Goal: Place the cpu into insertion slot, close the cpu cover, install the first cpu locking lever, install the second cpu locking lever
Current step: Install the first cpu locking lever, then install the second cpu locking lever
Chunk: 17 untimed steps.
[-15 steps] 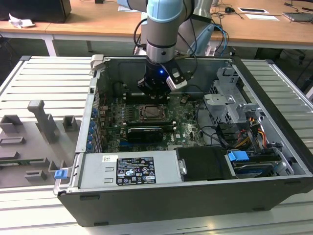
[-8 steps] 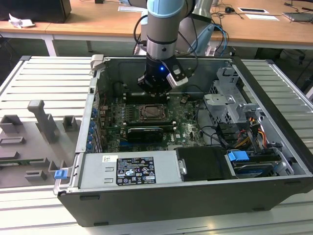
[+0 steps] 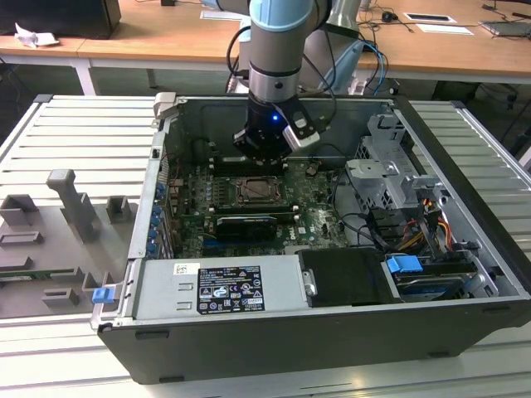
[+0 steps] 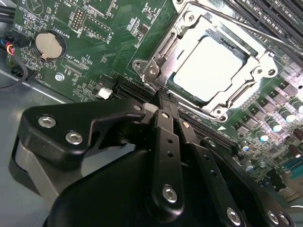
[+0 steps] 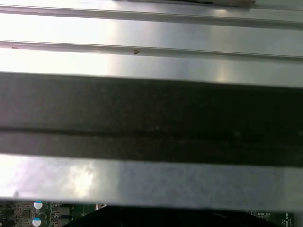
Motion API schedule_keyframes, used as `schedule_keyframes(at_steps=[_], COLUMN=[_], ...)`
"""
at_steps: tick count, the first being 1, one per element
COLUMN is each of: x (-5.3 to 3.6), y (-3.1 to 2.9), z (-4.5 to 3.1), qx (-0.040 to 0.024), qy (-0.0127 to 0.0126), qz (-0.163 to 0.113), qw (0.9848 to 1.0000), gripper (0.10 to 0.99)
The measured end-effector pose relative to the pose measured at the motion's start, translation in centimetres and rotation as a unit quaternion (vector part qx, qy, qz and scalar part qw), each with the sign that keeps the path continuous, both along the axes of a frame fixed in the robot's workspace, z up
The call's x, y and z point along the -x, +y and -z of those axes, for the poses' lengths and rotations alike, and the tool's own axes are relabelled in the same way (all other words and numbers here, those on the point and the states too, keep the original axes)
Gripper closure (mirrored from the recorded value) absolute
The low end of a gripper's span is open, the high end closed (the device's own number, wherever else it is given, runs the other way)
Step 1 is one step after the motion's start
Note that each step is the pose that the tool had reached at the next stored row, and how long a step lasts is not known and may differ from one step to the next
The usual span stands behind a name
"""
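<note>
CPU (image 4: 208,71) sits in the insertion slot (image 4: 163,49), upper right of the second wrist view, under the cpu cover (image 4: 236,94). Our gripper (image 4: 163,101) is clenched, empty. We judge it light, rigid, fragile; edges only.

pale silver-grey square cpu (image 4: 208,71): smooth metal face, brightly reflective.
thin silver-grey metal cpu cover frame (image 4: 189,35): bare polished metal, glossy, with small screw heads at the corners.
green circuit board (image 4: 102,28): flat, slightly glossy, dotted with tiny parts.
round silver coin cell (image 4: 49,45): smooth shiny metal.
black gripper (image 4: 163,101): matt black links, probably metal, with shiny bolt heads.
grey metal computer case (image 3: 348,327): dark matt outer wall, bare grey sheet metal inside.
ribbed pale grey table top (image 3: 75,133): smooth, satin sheen.
light brown wooden desk (image 3: 174,33): smooth, matt.
bright blue plastic clip (image 3: 405,265): smooth.
</note>
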<state>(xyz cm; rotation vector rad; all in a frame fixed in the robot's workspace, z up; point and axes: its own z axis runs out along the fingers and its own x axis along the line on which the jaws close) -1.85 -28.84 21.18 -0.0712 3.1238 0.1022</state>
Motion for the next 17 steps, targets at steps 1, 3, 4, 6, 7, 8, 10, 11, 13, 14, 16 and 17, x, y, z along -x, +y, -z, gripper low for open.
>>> schedule_keyframes(at_steps=[1,3,4,6,7,8,10,11,13,14,16,17], x=[0.0,0.0,0.0,0.0,0.0,0.0,0.0,0.0,0.0,0.0,0.0,0.0], y=[-0.04,-0.2,-0.29,-0.58,-0.66,-0.72,-0.8,-0.83,-0.83,-0.83,-0.83,-0.83], z=[0.0,0.0,0.0,0.0,0.0,-0.01,-0.24,-0.34,-0.73,-1.24,-2.31,-2.69], qx=[0.0,0.0,0.0,0.0,0.0,0.0,0.0,0.0,0.0,0.0,0.0,0.0], qy=[0.0,0.0,0.0,0.0,0.0,0.0,0.0,0.0,0.0,0.0,0.0,-0.0001], qz=[0.0,0.0,0.0,0.0,0.0,0.0,0.0,0.0,0.0,0.0,0.0,0.0], qw=[1.0,1.0,1.0,1.0,1.0,1.0,1.0,1.0,1.0,1.0,1.0,1.0], gripper=[0.98,0.98,0.98,0.98,0.98,0.98,0.98,0.98,0.98,0.98,0.98,0.98])
